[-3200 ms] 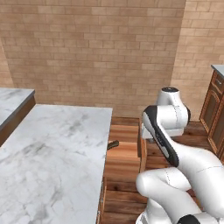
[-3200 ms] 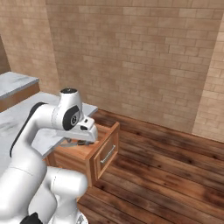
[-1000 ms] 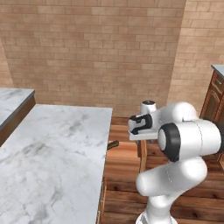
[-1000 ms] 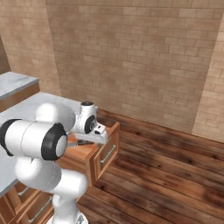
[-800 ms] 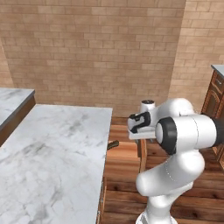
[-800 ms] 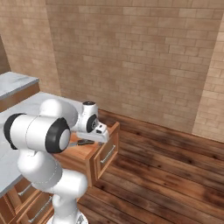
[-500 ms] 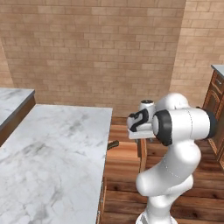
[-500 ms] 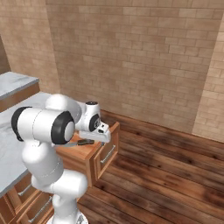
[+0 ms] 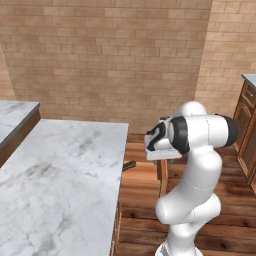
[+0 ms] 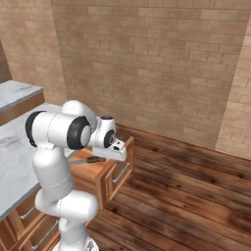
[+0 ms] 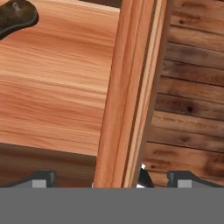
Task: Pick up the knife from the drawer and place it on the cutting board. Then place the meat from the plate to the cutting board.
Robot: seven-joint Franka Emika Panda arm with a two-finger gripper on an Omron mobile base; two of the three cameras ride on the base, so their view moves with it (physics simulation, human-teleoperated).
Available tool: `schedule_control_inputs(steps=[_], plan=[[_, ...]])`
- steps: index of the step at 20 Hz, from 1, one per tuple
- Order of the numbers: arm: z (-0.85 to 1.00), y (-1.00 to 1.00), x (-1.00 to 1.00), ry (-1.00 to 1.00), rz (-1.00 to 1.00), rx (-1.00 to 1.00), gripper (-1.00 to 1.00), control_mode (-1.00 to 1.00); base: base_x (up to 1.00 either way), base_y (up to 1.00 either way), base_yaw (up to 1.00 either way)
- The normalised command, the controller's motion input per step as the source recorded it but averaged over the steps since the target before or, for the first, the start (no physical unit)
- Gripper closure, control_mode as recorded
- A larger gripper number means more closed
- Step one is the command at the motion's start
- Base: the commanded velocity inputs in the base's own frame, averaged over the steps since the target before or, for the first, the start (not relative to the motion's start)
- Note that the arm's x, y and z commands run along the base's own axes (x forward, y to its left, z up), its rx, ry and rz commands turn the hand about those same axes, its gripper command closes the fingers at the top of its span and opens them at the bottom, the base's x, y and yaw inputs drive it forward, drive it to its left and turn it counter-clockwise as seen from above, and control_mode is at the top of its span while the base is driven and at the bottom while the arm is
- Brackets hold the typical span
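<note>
Open drawer [image 10: 100,169] with one knife [image 10: 94,159] inside.
The knife lies on the drawer's floor, its dark handle near the front wall; the claw [image 11: 109,177] hangs open above that wall.

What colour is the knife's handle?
Dark brown-black; the knife handle shows best in the hand view.

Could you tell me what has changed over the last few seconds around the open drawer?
The arm has swung round and brought the claw down over the open drawer, above its front wall. The claw stays open and empty. The knife still lies in the drawer, and the marble counter is unchanged.
</note>
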Motion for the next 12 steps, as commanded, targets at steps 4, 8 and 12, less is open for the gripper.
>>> schedule_control_inputs(steps=[4,8,12], plan=[[-0.28,0.0,0.27,0.03,0.0,0.0,-1.0,-1.0,0.0,0.0,0.0],[-0.29,0.0,0.28,0.02,0.0,0.0,-1.0,-1.0,0.0,0.0,0.0],[-0.29,-0.12,0.16,0.01,0.0,0.0,-1.0,-1.0,0.0,0.0,0.0]])
